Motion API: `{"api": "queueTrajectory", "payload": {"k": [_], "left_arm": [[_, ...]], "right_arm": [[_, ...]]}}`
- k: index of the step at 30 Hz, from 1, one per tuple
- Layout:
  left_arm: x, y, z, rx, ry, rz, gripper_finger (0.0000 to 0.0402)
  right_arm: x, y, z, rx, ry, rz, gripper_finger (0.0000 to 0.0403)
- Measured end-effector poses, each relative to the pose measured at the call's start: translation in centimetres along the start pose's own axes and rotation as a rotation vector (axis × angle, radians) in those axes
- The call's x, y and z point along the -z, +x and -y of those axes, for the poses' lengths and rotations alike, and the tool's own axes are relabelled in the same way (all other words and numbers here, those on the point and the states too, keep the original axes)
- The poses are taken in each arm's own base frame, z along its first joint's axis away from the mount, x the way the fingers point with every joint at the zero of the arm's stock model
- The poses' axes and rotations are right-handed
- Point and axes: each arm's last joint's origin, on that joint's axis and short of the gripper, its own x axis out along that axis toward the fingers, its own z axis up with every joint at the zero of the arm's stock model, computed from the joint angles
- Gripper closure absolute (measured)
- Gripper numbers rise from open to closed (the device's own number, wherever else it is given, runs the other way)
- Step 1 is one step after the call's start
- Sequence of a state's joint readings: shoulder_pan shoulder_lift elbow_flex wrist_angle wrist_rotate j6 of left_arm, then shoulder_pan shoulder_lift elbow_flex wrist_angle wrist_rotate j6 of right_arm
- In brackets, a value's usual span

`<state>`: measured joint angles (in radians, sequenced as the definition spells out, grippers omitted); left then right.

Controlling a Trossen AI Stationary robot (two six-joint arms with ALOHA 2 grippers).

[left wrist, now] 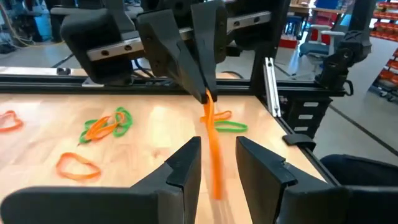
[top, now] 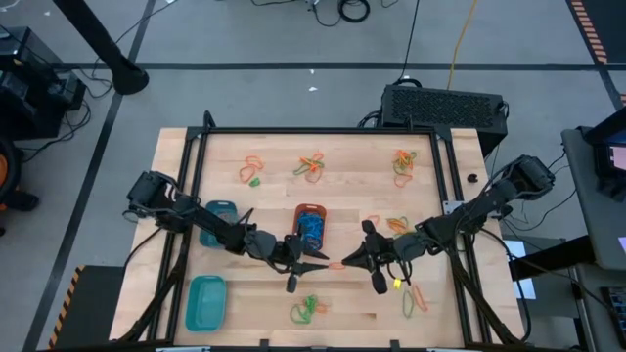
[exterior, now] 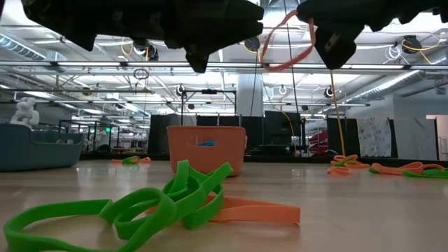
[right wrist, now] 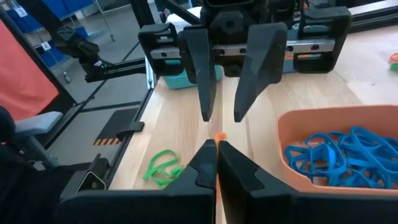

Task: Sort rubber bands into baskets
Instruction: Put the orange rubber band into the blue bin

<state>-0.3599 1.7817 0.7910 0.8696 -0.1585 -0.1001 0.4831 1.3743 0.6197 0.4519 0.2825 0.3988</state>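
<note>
Right claw (top: pixel 344 263) clenched on orange rubber band (left wrist: pixel 213 146), band hanging lengthwise between open fingers of left claw (top: pixel 323 261), at 9 o'clock of right. Orange basket (top: pixel 310 225) at 12 o'clock, near.

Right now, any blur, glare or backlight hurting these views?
Low view: both arms are backlit silhouettes against bright ceiling lights; the near green band is soft. Left wrist view: the hanging orange band is smeared. High view: evenly lit, no glare. Right wrist view: blue bands are sharp.
</note>
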Motion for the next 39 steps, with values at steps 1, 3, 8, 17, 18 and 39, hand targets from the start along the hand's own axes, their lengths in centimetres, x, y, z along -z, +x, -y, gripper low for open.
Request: {"api": "queueTrajectory", "payload": {"k": [1,3,8,17,18,39], "left_arm": [[0.0,0.0,0.0,0.000,0.000,0.000,0.0295],[0.0,0.0,0.0,0.000,0.000,0.000,0.0295],[0.0,0.0,0.0,0.000,0.000,0.000,0.0295],[0.0,0.0,0.0,0.002,-0.004,-0.001,0.0295],[0.0,0.0,0.0,0.002,-0.008,-0.001,0.0295],[0.2,0.1,-0.6,-0.015,-0.023,-0.020,0.0396]], "right_arm": [[0.0,0.0,0.0,0.000,0.000,0.000,0.0402],[0.0,0.0,0.0,0.000,-0.002,0.000,0.0402],[-0.2,0.1,0.4,0.013,-0.003,0.011,0.0402],[-0.9,0.4,1.3,0.008,-0.004,0.042,0.0402],[-1.0,0.4,1.4,0.011,-0.002,0.046,0.0402],[-1.2,0.5,1.6,0.008,-0.038,0.051,0.0403]]}}
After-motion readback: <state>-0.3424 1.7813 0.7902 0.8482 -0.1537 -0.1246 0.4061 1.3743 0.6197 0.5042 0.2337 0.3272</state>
